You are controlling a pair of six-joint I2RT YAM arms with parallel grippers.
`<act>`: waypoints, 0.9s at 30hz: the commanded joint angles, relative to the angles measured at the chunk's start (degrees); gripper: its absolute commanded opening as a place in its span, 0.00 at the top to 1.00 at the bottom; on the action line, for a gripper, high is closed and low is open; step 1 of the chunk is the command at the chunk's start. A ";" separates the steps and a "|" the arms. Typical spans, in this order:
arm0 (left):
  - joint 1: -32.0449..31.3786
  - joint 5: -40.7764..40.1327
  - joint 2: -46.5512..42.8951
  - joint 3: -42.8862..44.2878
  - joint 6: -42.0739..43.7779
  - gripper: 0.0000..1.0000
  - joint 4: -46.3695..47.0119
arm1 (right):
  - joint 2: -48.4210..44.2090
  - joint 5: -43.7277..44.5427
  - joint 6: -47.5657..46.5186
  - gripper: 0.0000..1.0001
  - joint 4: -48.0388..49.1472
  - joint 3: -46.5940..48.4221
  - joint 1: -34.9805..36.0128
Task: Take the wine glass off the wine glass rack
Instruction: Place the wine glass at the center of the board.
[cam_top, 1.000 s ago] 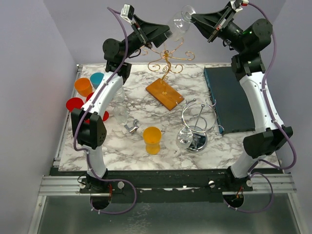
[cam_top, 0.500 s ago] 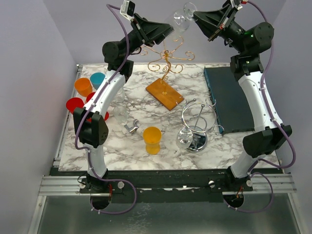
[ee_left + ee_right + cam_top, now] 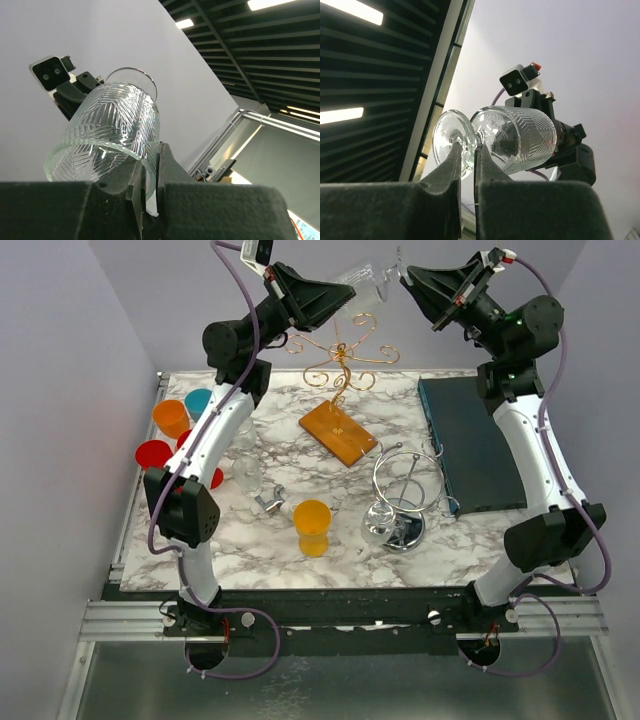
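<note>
Both on it: my right gripper [image 3: 467, 150] pinched the wine glass [image 3: 365, 280] by the edge of its foot, while my left gripper [image 3: 150, 156] clamped narrow on the bowl's rim. The glass hung high above the rack [image 3: 340, 352], near the far edge of the bench [image 3: 250, 540]. It looked lifted clear, so next I reckoned one gripper should release and the other lower it gently.

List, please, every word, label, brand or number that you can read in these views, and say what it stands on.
None: no readable text shows in any view. The dark box, the orange cup, the rack's wooden base and the wine glass show no lettering, only the glass's cut pattern.
</note>
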 commanded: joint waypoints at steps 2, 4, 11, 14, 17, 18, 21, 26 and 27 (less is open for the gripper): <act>-3.02 0.57 -6.78 -0.64 7.21 1.00 -7.47 | -4.83 1.52 -17.08 0.91 -10.87 -1.72 1.08; -3.02 -0.09 -8.89 -2.50 10.80 1.00 -11.27 | -6.81 4.38 -21.20 0.74 -15.09 -2.45 1.04; -2.94 -3.89 -16.05 -5.84 23.42 1.00 -27.46 | -12.04 13.46 -32.21 0.27 -25.98 -4.42 0.88; -2.93 -7.05 -19.90 -6.17 30.45 1.00 -38.71 | -13.01 16.86 -36.87 0.14 -32.36 -3.14 0.68; -2.82 -11.76 -23.42 -4.99 37.87 1.00 -51.19 | -13.87 18.31 -39.92 0.05 -36.09 -3.27 -0.04; -2.77 -13.26 -24.37 -3.70 40.53 1.00 -56.52 | -14.28 18.30 -40.73 0.03 -36.39 -3.97 -0.58; -2.83 -16.26 -25.64 1.45 46.10 1.00 -71.00 | -15.02 17.30 -42.65 0.00 -36.75 -6.04 -2.49; -2.67 -23.82 -28.80 5.12 53.29 1.00 -89.06 | -15.82 17.82 -46.88 0.00 -39.60 -7.46 -4.81; -2.67 -25.14 -29.41 5.62 54.28 1.00 -92.13 | -15.83 18.69 -48.29 0.00 -40.84 -7.11 -4.81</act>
